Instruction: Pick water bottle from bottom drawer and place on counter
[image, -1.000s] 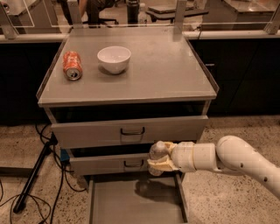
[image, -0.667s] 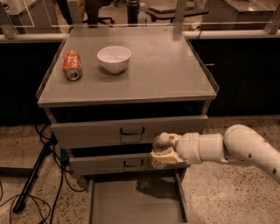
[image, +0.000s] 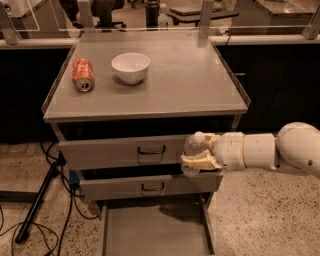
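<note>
Gripper (image: 194, 156), centre-right of frame, has risen from middle-drawer level to the top drawer front. Jaws clenched on water bottle (image: 193, 144). Bottom drawer (image: 155, 232) open, lower centre. Bottle still below counter (image: 175, 80) surface; more lift likely needed.

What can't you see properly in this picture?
Camera view:
- Bottle: partly covered by the gripper shut around it, in front of the upper drawers.
- Bottom drawer: near end cut off by the bottom edge.
- Arm: rest cut off by the right edge.
</note>
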